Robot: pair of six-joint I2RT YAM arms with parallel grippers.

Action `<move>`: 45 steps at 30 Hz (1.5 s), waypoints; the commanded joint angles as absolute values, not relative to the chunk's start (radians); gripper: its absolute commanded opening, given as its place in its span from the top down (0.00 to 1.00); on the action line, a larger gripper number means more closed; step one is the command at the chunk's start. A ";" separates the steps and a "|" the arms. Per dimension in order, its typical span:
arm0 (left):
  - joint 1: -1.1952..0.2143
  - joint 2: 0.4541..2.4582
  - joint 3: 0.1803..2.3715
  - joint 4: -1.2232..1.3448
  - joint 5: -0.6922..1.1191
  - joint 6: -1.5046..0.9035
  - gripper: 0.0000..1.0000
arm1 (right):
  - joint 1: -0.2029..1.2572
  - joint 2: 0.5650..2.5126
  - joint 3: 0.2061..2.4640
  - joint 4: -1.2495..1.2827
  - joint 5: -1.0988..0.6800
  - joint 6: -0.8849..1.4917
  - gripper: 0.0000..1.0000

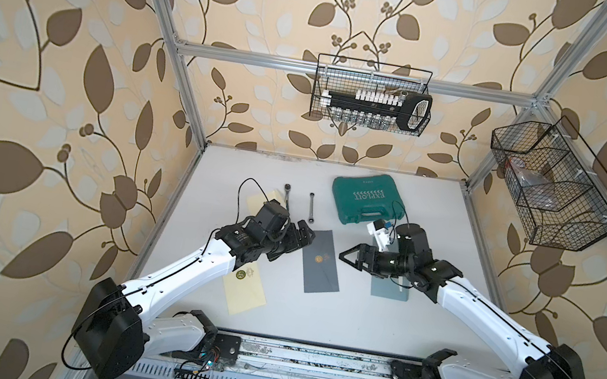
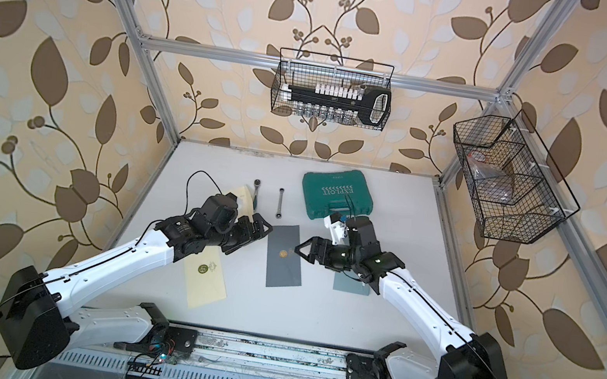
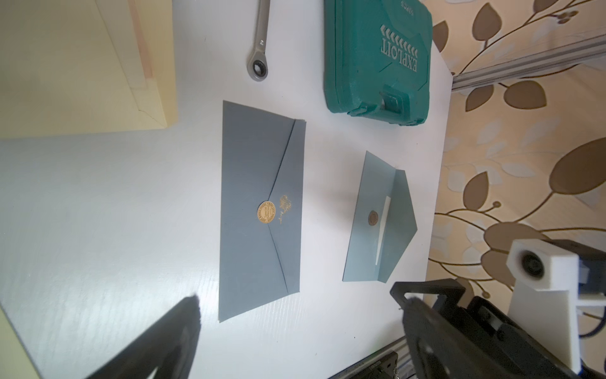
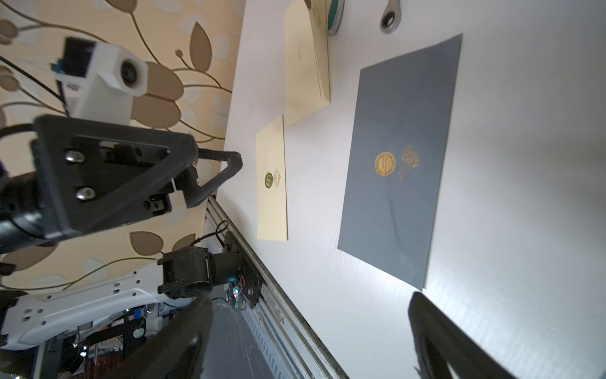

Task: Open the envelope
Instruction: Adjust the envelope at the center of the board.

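Plainly, green case (image 3: 360,49) says "EXPLOIT"; envelope (image 3: 249,249) seal (image 3: 266,212) unreadable.

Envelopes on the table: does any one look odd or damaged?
The light blue envelope lies with its flap open, a white strip showing. The dark grey envelope lies flat, sealed by a gold sticker.

the dark slate-grey envelope (image 1: 321,262) lies flat on the white surface (image 1: 355,320), flap side up, near the middle — its long sides run roughly front to back, slightly skewed. the triangular flap (image 3: 292,170) is folded shut, its tip under a round gold seal (image 3: 266,212), with a small gold emblem (image 3: 286,205) printed just beside it. the paper looks smooth and matte.
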State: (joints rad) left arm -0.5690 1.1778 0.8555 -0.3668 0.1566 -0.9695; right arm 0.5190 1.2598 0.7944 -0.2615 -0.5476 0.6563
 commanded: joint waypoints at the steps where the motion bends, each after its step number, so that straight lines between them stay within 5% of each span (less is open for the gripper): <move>1: -0.557 1.214 0.838 -0.349 0.205 -0.993 0.01 | 0.572 1.362 0.867 -0.355 -0.480 0.603 0.07; 23: -0.558 1.345 0.808 -0.301 0.283 -0.992 0.01 | 0.611 1.672 0.920 -0.300 -0.435 0.696 0.07; 45: -0.558 1.411 0.810 -0.270 0.304 -0.992 0.01 | 0.657 1.669 0.772 -0.112 -0.526 0.818 0.11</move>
